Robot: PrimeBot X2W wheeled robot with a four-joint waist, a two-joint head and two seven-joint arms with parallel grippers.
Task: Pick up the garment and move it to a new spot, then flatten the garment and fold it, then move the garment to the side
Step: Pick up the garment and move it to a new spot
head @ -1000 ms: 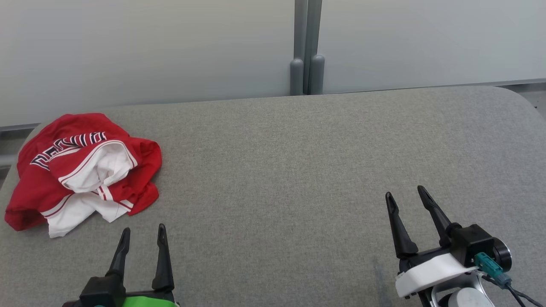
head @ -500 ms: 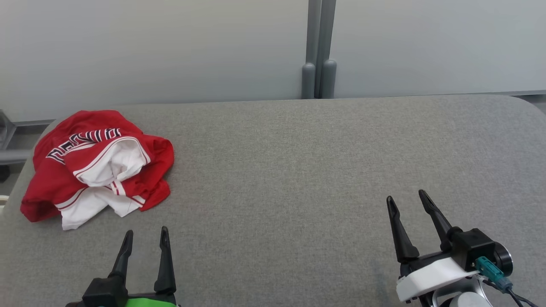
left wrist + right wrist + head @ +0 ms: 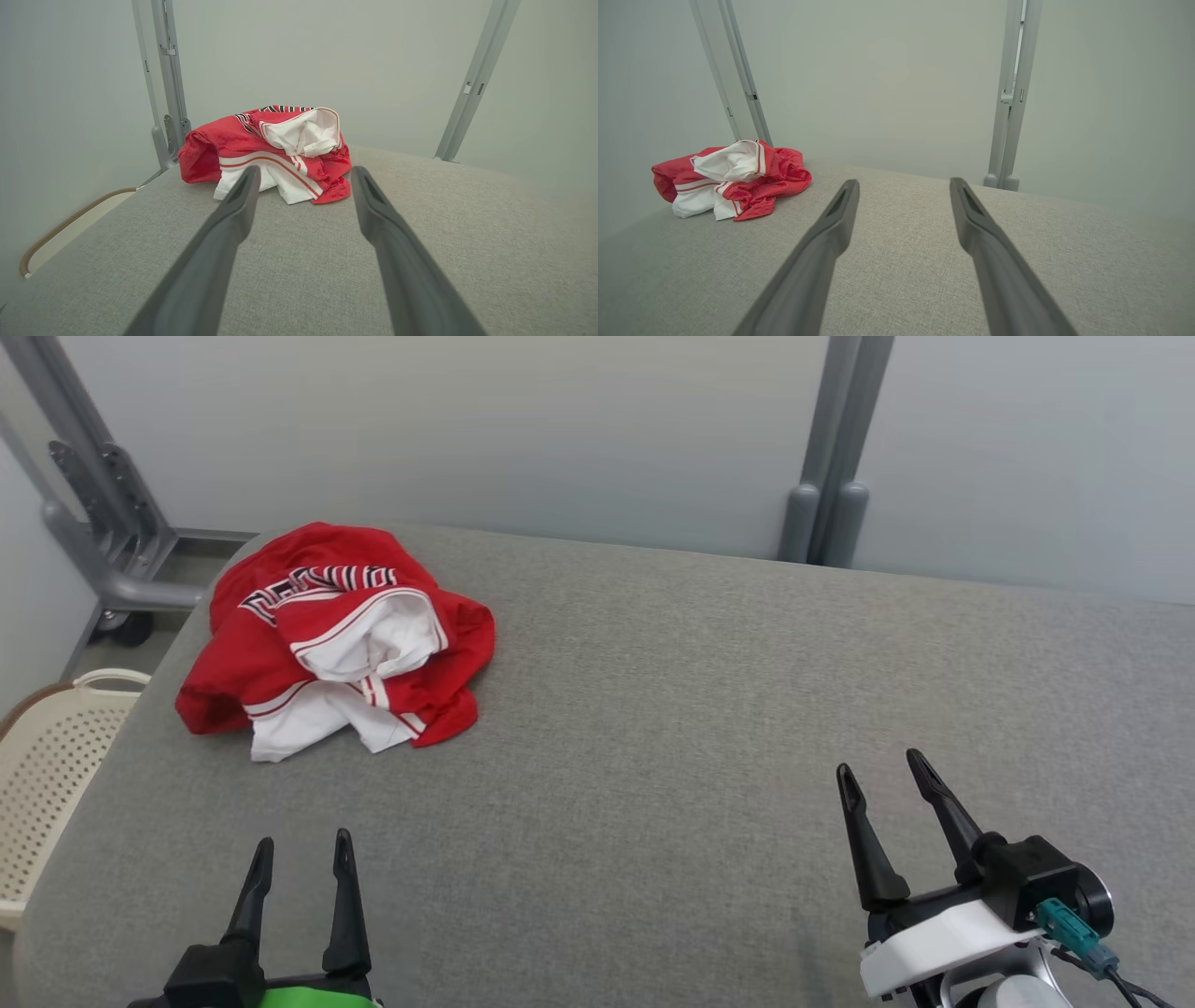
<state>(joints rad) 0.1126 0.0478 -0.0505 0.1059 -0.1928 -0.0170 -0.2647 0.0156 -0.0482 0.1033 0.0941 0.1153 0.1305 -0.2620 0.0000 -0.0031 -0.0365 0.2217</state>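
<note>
A crumpled red and white garment point(image 3: 331, 639) with dark lettering lies in a heap at the far left corner of the grey padded table point(image 3: 672, 728). My left gripper point(image 3: 301, 847) is open near the table's front edge, well short of the heap, and its wrist view has the garment point(image 3: 275, 154) straight ahead beyond the fingertips. My right gripper point(image 3: 878, 770) stands open and empty at the front right, far from the garment point(image 3: 733, 179), which sits off to its left.
A cream perforated basket point(image 3: 42, 756) stands on the floor beside the table's left edge. Grey metal frame posts point(image 3: 831, 476) rise behind the table against a pale wall, and another frame leg point(image 3: 93, 504) stands at the back left.
The head camera has turned to the left, so the garment now sits nearer the picture's middle and the basket has come into sight. Both grippers stay open and have moved a little to the left over the table.
</note>
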